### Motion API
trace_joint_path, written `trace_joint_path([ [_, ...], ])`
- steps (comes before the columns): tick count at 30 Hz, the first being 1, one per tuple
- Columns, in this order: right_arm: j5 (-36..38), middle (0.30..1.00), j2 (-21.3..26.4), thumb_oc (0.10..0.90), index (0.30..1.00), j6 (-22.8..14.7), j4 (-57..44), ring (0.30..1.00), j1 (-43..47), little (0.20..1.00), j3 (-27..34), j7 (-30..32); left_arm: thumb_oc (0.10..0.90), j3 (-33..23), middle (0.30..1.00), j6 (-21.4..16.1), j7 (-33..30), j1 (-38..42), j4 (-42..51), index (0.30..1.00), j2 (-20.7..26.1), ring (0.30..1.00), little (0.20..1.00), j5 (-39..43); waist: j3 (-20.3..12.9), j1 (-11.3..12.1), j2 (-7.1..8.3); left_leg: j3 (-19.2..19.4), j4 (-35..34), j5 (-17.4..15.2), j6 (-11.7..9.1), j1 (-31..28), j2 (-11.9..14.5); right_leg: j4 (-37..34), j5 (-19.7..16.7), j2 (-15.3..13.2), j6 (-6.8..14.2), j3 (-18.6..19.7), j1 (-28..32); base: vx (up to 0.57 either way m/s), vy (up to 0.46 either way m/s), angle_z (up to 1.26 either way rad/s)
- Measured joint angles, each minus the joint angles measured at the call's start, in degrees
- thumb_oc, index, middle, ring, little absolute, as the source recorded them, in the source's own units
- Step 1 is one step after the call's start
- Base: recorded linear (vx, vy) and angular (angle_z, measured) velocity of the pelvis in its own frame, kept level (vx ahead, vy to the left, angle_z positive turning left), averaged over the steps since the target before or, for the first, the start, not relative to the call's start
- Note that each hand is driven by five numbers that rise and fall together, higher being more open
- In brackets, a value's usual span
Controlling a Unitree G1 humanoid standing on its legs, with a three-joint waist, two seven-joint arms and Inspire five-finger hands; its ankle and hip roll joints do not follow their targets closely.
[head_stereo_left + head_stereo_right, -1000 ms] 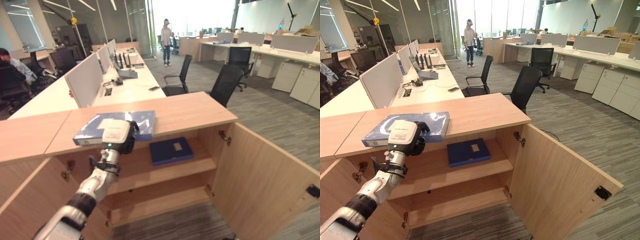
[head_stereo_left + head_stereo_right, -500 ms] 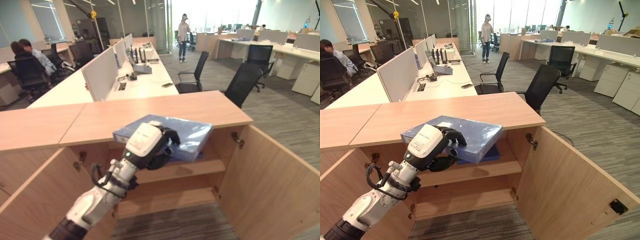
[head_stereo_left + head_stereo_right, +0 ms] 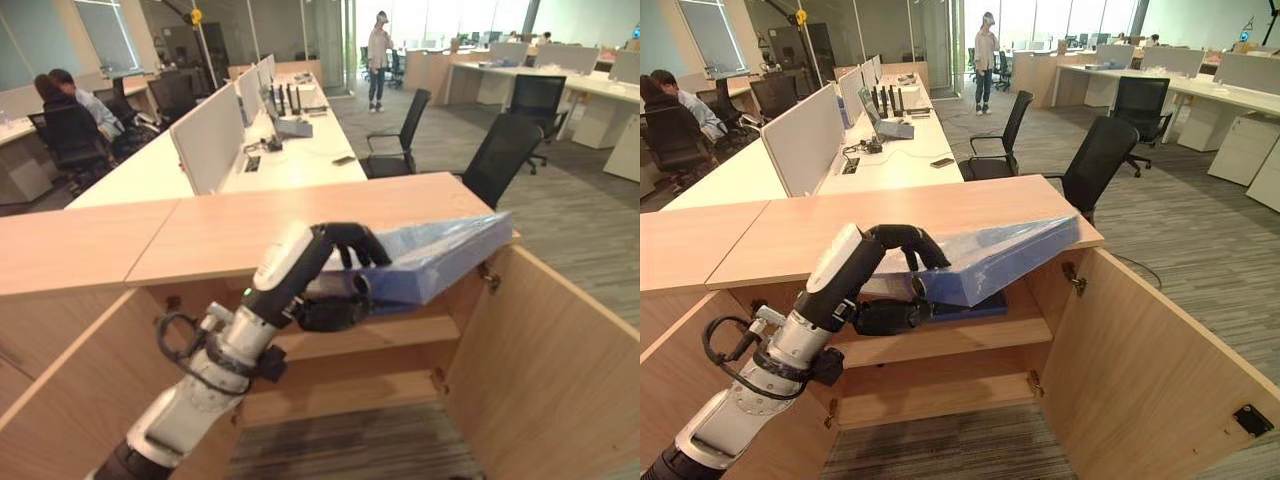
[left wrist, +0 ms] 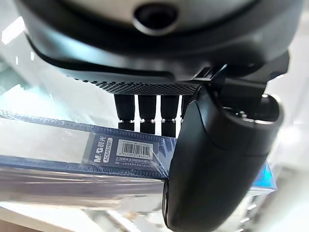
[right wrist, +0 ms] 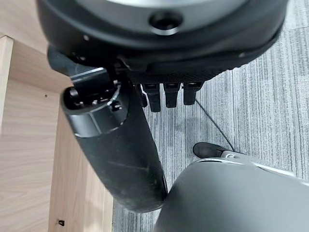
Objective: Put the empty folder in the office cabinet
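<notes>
**Left hand clamped on folder, held in front of open cabinet**

The left hand (image 3: 335, 275) had its fingers (image 3: 908, 240) curled over the top edge of the blue folder (image 3: 440, 255) and the thumb (image 4: 217, 164) pressed under it, so the grip was closed on the folder. The folder was wrapped in clear plastic, tilted, its far end raised and pointing away from the hand toward the right. It was off the cabinet top (image 3: 250, 225), held just past the top's front edge.

Below and beyond the hand was the office cabinet (image 3: 940, 385), both doors open; the right door (image 3: 1140, 350) swung out toward the camera. A dark blue item (image 3: 975, 305) lay on the upper shelf just behind the held folder, mostly hidden, possibly another folder.

The right hand (image 5: 116, 145) showed in its wrist view over grey carpet (image 5: 251, 96) beside a wooden panel, holding nothing, fingers apparently relaxed.

Further out: desk rows with dividers (image 3: 210, 140), black office chairs (image 3: 1095, 160), seated people at far left (image 3: 75, 95), one person standing in the aisle (image 3: 985, 45).
</notes>
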State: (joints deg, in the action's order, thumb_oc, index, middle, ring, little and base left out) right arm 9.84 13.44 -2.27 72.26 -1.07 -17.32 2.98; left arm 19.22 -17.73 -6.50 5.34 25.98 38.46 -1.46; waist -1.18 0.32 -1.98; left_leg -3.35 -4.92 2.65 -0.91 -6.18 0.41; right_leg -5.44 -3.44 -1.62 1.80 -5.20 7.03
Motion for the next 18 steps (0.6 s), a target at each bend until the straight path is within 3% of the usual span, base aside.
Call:
trace_joint_path([
  [5,0.4,0.9,0.14,0.8,0.9,0.0,-0.06,0.9,0.38,0.9,-0.08,-0.5,0.4,1.86,0.3,2.13,2.7,0.19,-0.88,0.3,-1.97,0.3,0.3,8.89,0.74,-0.28,-0.42,-0.03,0.01,0.12,-0.16,-0.12,-0.09,0.0,0.07,-0.07,0.03,-0.01,0.12,0.0,0.0,0.0],
  [15,0.43,0.9,0.12,0.8,0.9,0.45,0.2,0.9,1.17,0.9,0.02,-2.28,0.4,5.47,0.3,6.38,10.96,0.86,-1.21,0.3,-3.4,0.3,0.3,41.17,1.41,-0.15,-0.07,-0.3,0.02,0.35,0.22,-0.6,-0.34,0.0,0.27,-0.3,0.29,-0.19,0.53,0.0,0.0,0.01],
  [16,0.43,0.9,0.12,0.8,0.9,0.45,0.2,0.9,1.17,0.9,0.02,-2.28,0.4,5.47,0.3,6.38,10.96,0.86,-1.21,0.3,-3.4,0.3,0.3,41.17,1.41,-0.15,-0.07,-0.3,0.02,0.35,0.22,-0.6,-0.34,0.0,0.27,-0.3,0.29,-0.19,0.53,0.0,0.0,0.0],
  [18,1.63,0.9,0.2,0.8,0.9,0.52,0.09,0.9,1.47,0.9,-0.21,-3.73,0.4,9.04,0.3,8.27,15.26,1.12,-2.89,0.3,-2.33,0.3,0.3,54.06,1.41,-0.19,-0.08,-0.24,0.01,0.29,0.25,-0.89,-0.38,0.01,0.28,-0.33,0.31,-0.07,0.77,0.0,0.0,0.0],
])
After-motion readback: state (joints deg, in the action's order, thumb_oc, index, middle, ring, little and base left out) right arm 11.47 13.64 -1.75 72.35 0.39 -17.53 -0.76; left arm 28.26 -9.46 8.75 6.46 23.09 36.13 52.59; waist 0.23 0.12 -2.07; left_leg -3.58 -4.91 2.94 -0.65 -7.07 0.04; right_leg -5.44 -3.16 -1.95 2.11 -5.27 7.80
